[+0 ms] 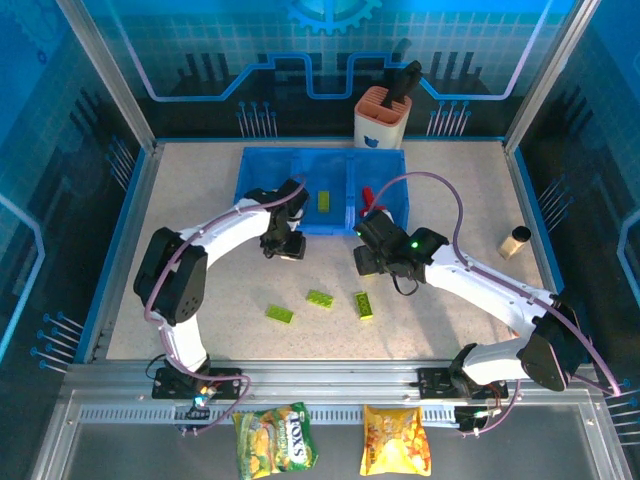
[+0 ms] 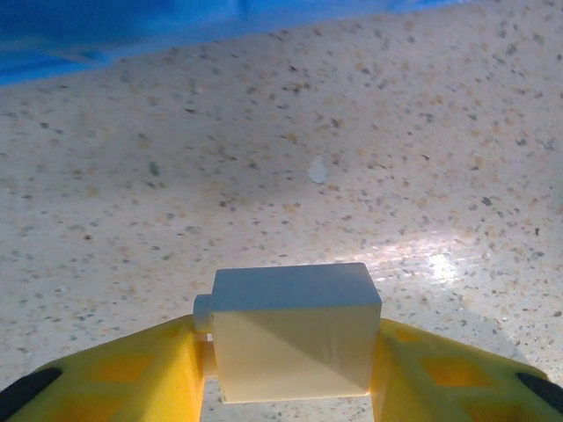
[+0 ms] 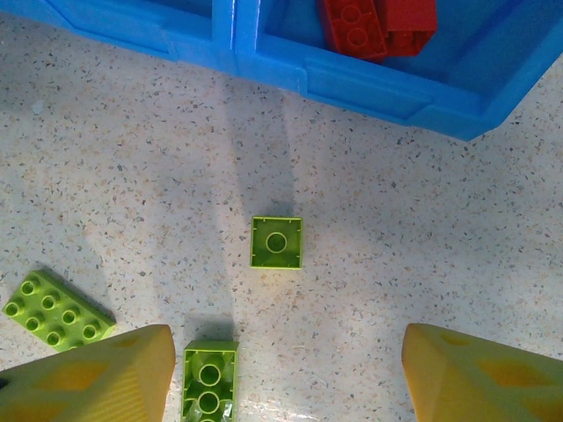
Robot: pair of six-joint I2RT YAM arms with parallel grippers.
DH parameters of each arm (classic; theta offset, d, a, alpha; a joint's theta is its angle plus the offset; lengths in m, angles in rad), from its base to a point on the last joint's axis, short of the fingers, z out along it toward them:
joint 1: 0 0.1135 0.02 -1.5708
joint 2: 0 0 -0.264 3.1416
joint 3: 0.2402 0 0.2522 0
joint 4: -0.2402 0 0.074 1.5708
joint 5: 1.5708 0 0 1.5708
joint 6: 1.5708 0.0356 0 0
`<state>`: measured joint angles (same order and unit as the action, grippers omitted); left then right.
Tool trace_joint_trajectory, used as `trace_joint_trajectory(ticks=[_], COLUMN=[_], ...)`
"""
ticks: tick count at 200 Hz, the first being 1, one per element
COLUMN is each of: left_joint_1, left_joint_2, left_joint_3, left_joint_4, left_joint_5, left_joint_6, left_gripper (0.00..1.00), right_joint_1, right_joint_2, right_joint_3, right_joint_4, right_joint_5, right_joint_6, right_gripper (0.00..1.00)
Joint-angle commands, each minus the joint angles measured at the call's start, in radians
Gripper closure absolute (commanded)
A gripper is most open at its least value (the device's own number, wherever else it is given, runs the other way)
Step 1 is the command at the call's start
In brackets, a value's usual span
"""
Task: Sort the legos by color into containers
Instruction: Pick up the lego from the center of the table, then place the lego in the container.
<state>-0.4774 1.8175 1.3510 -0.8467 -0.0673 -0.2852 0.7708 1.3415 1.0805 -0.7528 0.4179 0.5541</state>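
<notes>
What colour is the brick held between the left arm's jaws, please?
Cream-white; the brick shows best in the left wrist view.

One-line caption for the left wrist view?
Left gripper clamps a cream-white lego brick over the speckled table.

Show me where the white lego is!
The left wrist view shows the white lego pinched between the left gripper's yellow fingers, over the speckled table.
</notes>
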Motion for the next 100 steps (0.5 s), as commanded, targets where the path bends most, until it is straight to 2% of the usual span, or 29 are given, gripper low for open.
trace_joint_trajectory(ticks=[1, 62, 100], left_joint_1=[0.041, 0.17, 0.215], left_joint_2=[-0.042, -0.049, 0.0], left_joint_3=[0.031, 0.083, 0.161], left_joint_4=[-0.046, -0.063, -0.068], left_joint_5=[-0.015, 0.004, 0.013], left_joint_6=[0.03, 0.083, 0.099], left_gripper=[0.51, 0.51, 0.51], right_joint_1=[-0.013, -0.012, -0.013], right_joint_2=[-0.013, -0.027, -0.036], right_joint_3=[0.007, 0.003, -0.002], right_joint_4=[-0.033, -0.042, -0.045], right_joint_5=[0.008, 0.01, 0.016], right_joint_6=[0.01, 0.017, 0.017], right_gripper=[0.3, 0.3, 0.31])
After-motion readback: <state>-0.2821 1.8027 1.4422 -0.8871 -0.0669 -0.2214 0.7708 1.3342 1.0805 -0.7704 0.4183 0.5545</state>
